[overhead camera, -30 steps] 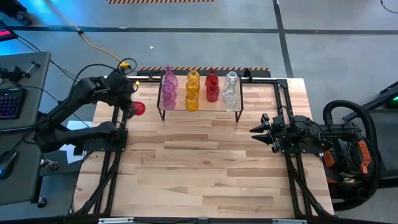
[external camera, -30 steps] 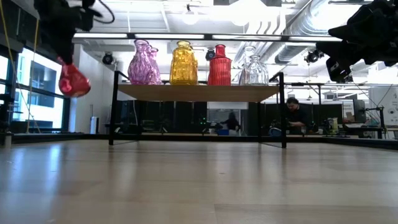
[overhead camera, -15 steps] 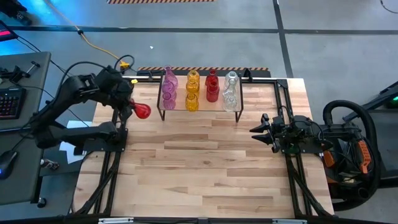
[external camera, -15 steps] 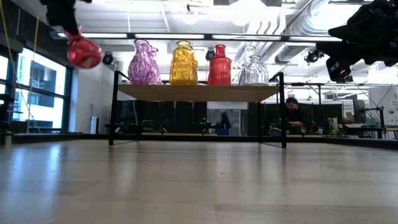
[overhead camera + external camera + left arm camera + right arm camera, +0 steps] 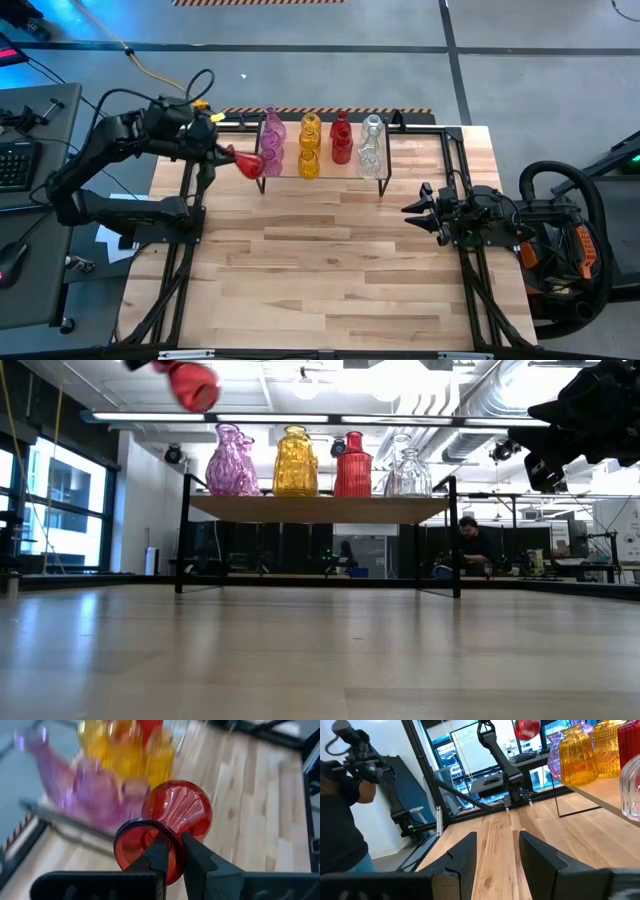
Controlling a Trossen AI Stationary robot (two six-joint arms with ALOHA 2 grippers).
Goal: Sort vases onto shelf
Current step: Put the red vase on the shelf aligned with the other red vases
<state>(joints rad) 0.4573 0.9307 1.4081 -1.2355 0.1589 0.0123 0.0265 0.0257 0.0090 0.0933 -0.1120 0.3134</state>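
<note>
The left gripper (image 5: 171,851), fingers clamped on a red vase's (image 5: 247,162) rim, hovers upper left, seemingly just beside the shelf (image 5: 322,176). The right gripper (image 5: 418,210), fingers apart, waits at right.

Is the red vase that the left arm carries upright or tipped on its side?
Tipped. The red vase lies roughly sideways in the air, the left tool shut on its rim, its body pointing toward the shelf.

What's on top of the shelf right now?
The shelf carries pink, yellow, red and clear vases in four colour columns. The low view shows one front vase per colour; those behind are mostly hidden. The left pincer holds another red vase beside it.
</note>
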